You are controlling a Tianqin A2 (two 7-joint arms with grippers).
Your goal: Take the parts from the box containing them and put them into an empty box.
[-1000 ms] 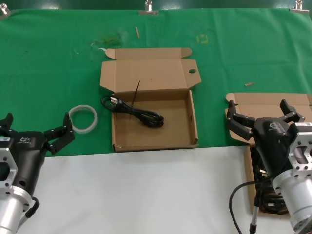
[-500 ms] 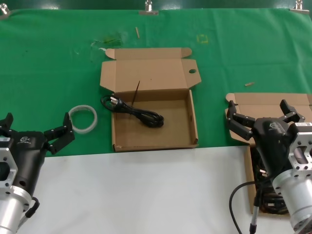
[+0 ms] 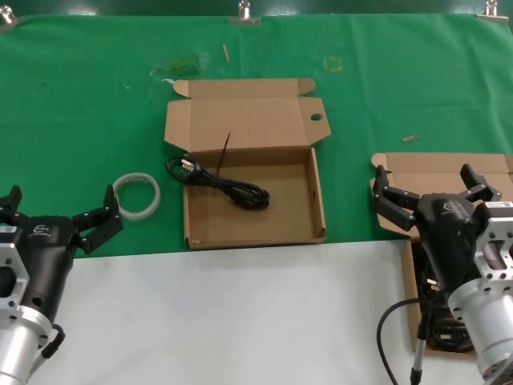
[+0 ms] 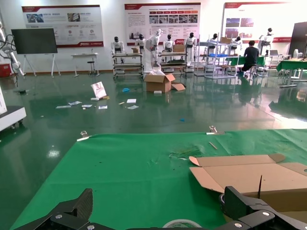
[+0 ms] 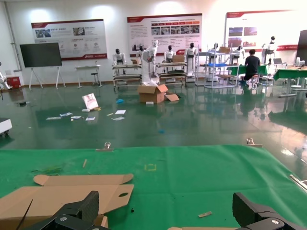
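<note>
Brown cardboard box with an oval-holed lid (image 3: 252,192) holds one black looped cord (image 3: 220,183). My left gripper (image 3: 58,210) at eight o'clock and right gripper (image 3: 430,186) at four o'clock both gape wide, empty.

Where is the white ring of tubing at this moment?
In the head view, the white ring of tubing lies on the green mat, just left of the box with the oval hole, near the left end effector.

The shallow brown cardboard box with the plain lid flap (image 3: 437,172), at four o'clock in the head view, is largely covered by the black right gripper (image 3: 429,186) and cut by the frame's edge. Its black cords (image 3: 439,327) are only partly seen.
</note>
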